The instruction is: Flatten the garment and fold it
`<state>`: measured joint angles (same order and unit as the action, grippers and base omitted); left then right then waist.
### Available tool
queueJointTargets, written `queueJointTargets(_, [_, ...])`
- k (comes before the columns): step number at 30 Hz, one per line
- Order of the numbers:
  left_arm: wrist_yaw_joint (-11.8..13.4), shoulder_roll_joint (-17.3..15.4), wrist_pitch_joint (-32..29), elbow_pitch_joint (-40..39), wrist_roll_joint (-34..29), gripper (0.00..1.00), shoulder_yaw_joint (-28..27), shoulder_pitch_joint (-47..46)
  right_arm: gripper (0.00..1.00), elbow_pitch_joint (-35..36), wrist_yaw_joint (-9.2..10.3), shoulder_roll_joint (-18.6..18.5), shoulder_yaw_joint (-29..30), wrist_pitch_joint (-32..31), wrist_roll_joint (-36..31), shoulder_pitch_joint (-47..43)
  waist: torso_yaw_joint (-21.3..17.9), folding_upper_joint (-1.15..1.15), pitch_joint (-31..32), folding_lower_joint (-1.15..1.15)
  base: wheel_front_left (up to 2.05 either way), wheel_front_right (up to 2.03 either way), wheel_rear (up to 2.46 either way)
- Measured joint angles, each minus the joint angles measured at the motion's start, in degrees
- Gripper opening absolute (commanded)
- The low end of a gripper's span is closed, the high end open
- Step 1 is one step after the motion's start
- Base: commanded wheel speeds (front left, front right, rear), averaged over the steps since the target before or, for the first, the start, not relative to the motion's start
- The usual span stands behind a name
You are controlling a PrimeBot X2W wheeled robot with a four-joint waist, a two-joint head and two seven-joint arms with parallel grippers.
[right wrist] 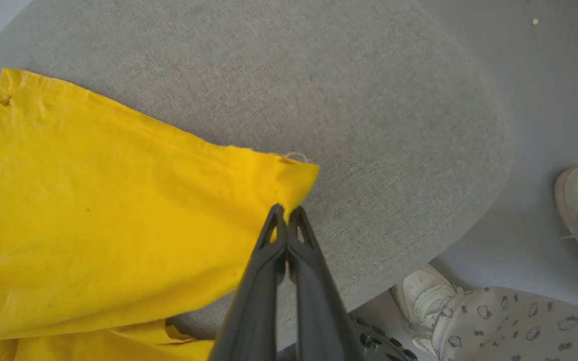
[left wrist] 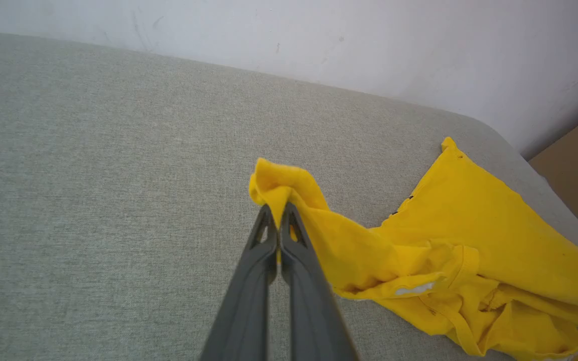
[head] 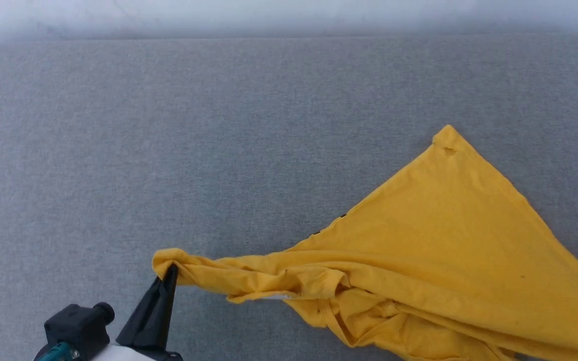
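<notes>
The left end effector (left wrist: 279, 213) and right end effector (right wrist: 287, 214) each pinch the yellow T-shirt (head: 444, 225). Between them it is crumpled, not flat or folded.

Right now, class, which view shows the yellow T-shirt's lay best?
The head view: the garment spreads from the left hand to its far corner, though cropped. The left wrist view shows the pinched end and bunched collar; the right wrist view, a flat panel and the corner pinched by the right hand.
</notes>
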<state>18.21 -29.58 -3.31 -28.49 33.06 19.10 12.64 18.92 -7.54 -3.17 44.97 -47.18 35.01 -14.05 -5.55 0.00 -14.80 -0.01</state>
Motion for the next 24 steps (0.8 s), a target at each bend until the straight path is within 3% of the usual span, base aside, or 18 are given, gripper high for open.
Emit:
queueJointTargets(3, [-0.3, 0.7, 0.3, 0.6, 1.1, 0.0, 0.6, -0.1, 0.0, -6.7, 0.01, 0.1, -4.7, 5.5, -1.2, -0.9, -0.7, 0.0, 0.6, 0.0, 0.0, 0.0, 0.0])
queueJointTargets(5, [-0.6, 1.0, 0.3, 1.5, 1.3, 0.0, 1.0, -0.3, 0.49, -10.8, 0.01, 0.2, -8.5, 9.6, -2.9, -0.8, -0.8, 0.0, 0.8, 0.0, 0.0, 0.0, 0.0])
queueJointTargets(6, [-1.0, 1.2, 0.3, 2.0, 1.3, 0.0, 1.3, -0.5, 1.0, -12.0, 0.01, 0.2, -10.1, 11.2, -3.7, -0.6, -0.8, 0.0, 0.9, 0.0, 0.0, 0.0, 0.0])
queueJointTargets(9, [-1.1, 1.4, 0.3, 2.5, 1.4, 0.0, 1.7, -1.4, 1.0, -12.8, 0.01, 0.4, -11.6, 14.3, -3.8, 0.6, -0.6, 0.0, 1.1, 0.0, 0.0, 0.0, 0.0])
queueJointTargets(14, [-1.5, 1.4, 0.1, 2.3, 1.2, 0.0, 2.4, -2.5, 1.0, -1.5, 0.0, -0.4, -10.7, 12.5, -4.5, 1.4, 0.4, 0.0, 0.8, 0.0, 0.0, 0.0, 0.0])
queueJointTargets(19, [-1.5, 1.5, -0.3, 1.1, -0.1, 0.0, 3.5, -4.1, 1.0, 10.8, 0.01, -5.2, -8.8, 8.2, -3.2, 7.3, 1.5, 0.0, -1.0, 0.01, 0.0, 0.0, 0.0])
queueJointTargets(24, [-1.6, 2.3, -0.8, 0.6, -1.9, 0.0, 4.9, -7.3, 1.0, 10.5, 0.01, -9.5, -14.5, 6.3, -4.0, 18.6, 2.9, 0.0, -3.7, 0.01, 0.0, 0.0, 0.0])
